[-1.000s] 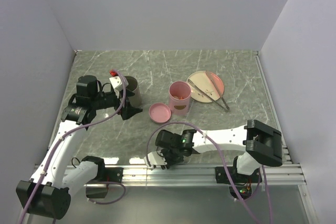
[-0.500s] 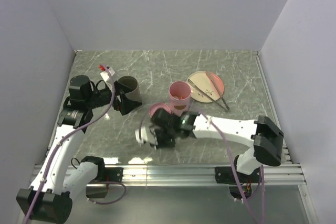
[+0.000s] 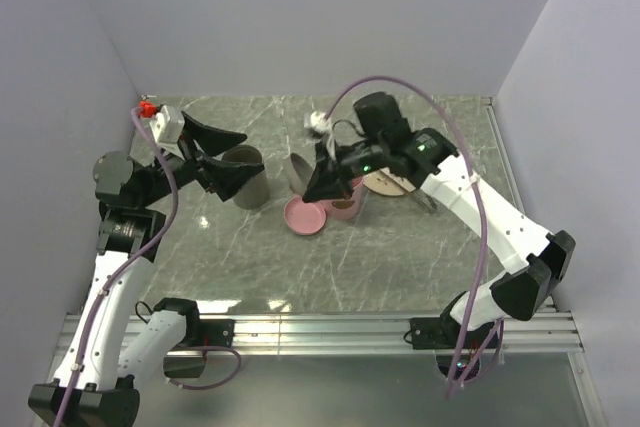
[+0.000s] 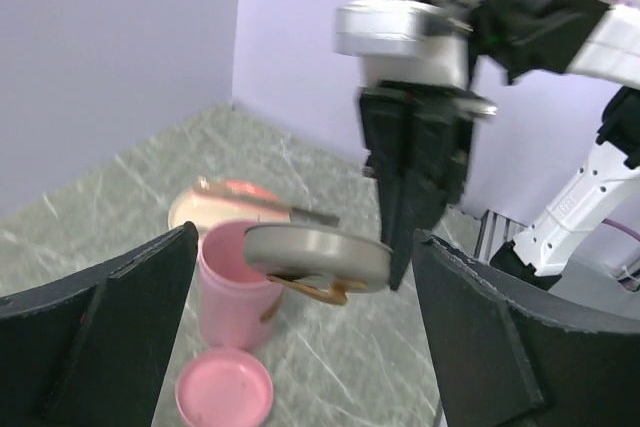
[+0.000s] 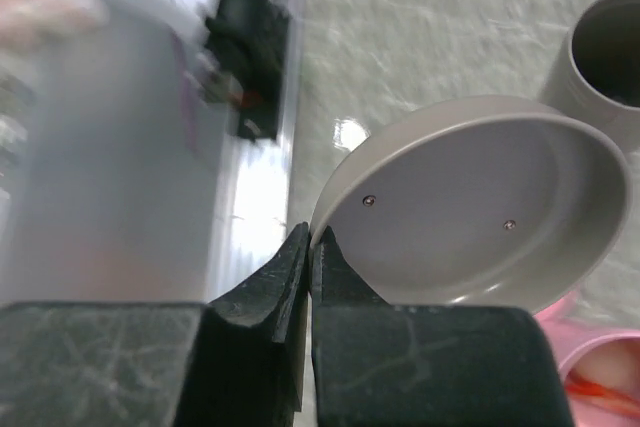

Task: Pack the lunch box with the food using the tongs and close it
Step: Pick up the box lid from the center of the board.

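The lunch box, a pink canister (image 4: 232,282), stands uncovered mid-table, half hidden under my right arm in the top view (image 3: 347,209). Reddish food (image 5: 592,387) shows inside it. A round pink lid (image 3: 305,216) lies flat beside it. My right gripper (image 3: 326,183) is shut on the rim of a grey lid (image 5: 480,207) with a brown strap underneath (image 4: 325,290), holding it in the air next to the canister. The tongs (image 3: 428,199) rest on the plate (image 4: 215,205). My left gripper (image 3: 224,155) hovers open and empty at the left, facing the canister.
A grey cup (image 3: 243,176) stands just under my left gripper, left of the pink lid. The plate (image 3: 387,183) sits right of the canister, partly covered by my right arm. Walls close the table on the left, back and right.
My right arm has swung up from the near edge to beside the canister and now holds the grey lid. My left gripper has lifted almost straight up.
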